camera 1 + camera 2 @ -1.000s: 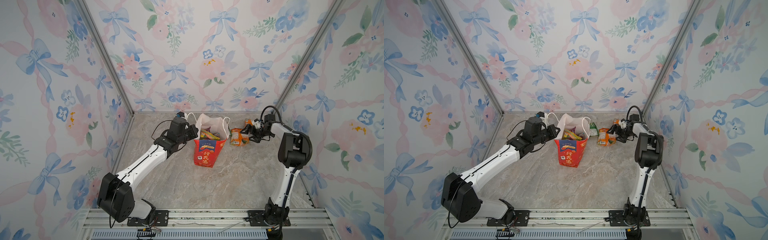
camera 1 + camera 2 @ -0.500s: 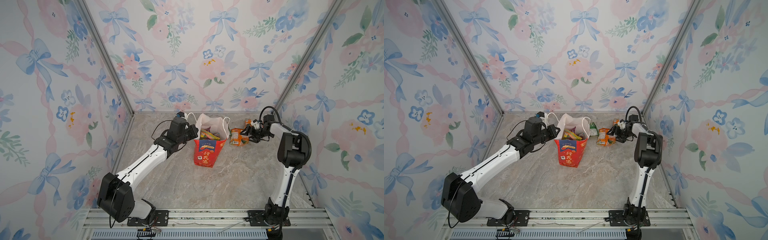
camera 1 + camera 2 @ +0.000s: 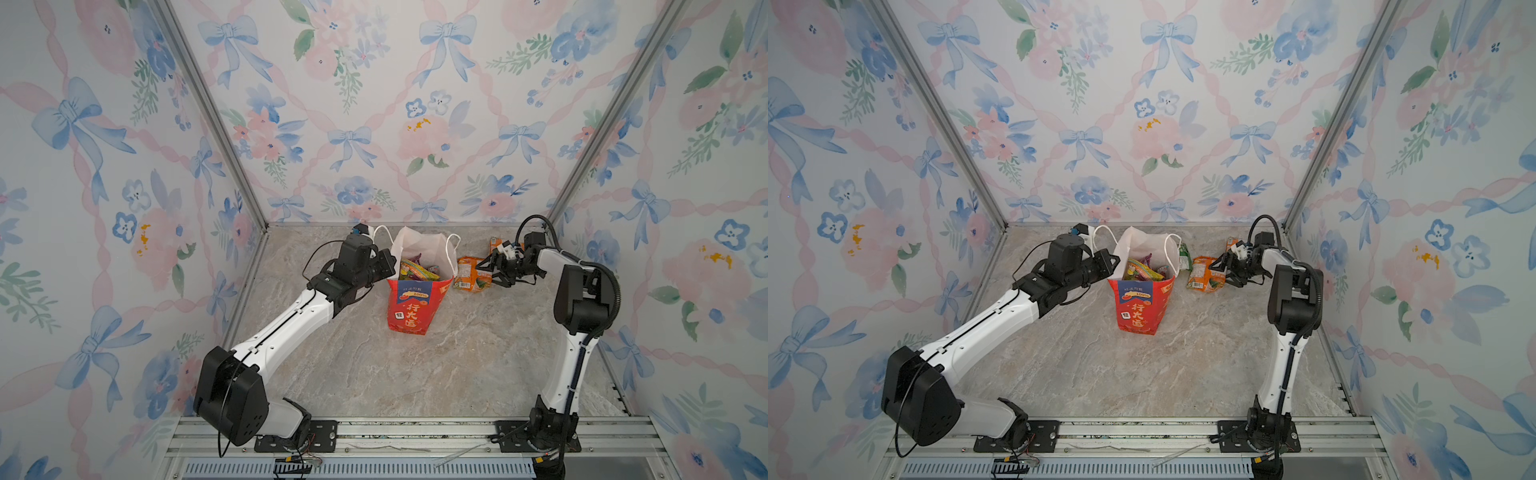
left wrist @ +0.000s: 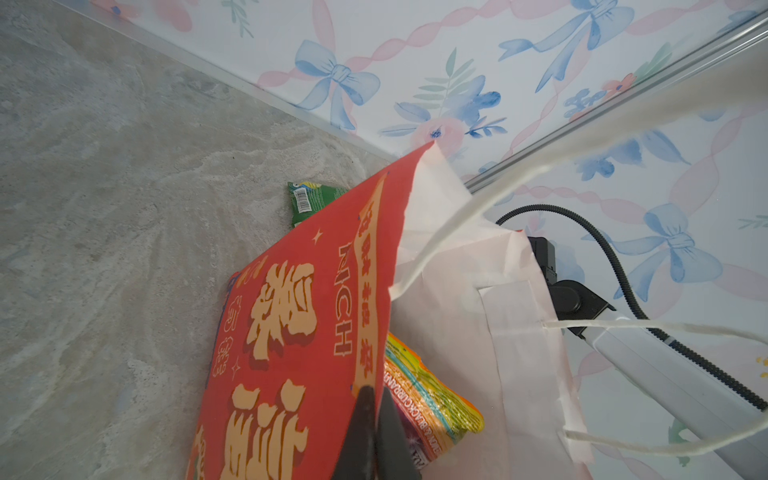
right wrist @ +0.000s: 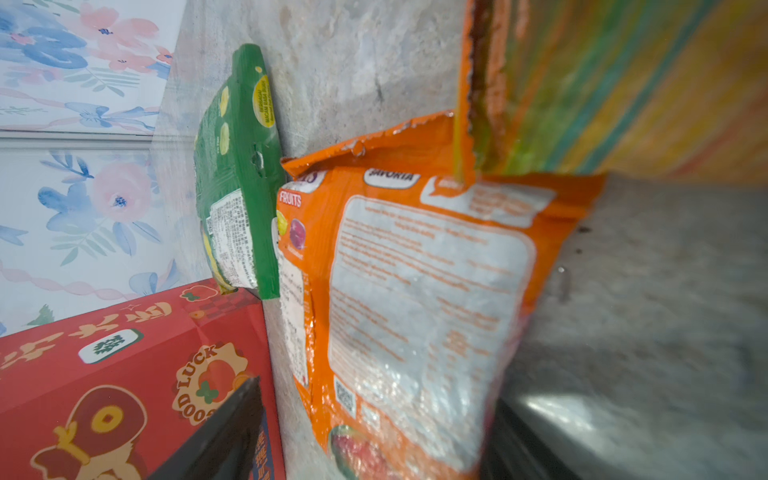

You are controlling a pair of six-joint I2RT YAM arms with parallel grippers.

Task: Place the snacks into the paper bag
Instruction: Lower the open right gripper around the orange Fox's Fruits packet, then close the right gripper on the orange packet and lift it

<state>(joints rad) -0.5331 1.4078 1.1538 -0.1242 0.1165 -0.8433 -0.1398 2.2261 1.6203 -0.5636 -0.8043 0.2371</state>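
Snacks (image 3: 417,269) partly fill the red paper bag (image 3: 409,309) standing on the worktop (image 3: 415,374); an orange packet (image 3: 471,277) lies just beside it, a green packet (image 3: 1183,257) behind. The left gripper (image 4: 376,419) has jaws clenched on the bag's rim, holding the mouth wide. The right gripper (image 3: 492,271) straddles the orange packet, jaws spread, not clamped. Best to pinch its middle firmly, lift above the rim, then release inside.

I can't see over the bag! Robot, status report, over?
Left gripper shut on paper bag rim. Right gripper open astride orange packet on the table. Some snacks in bag, green packet outside. Bag mouth clear.
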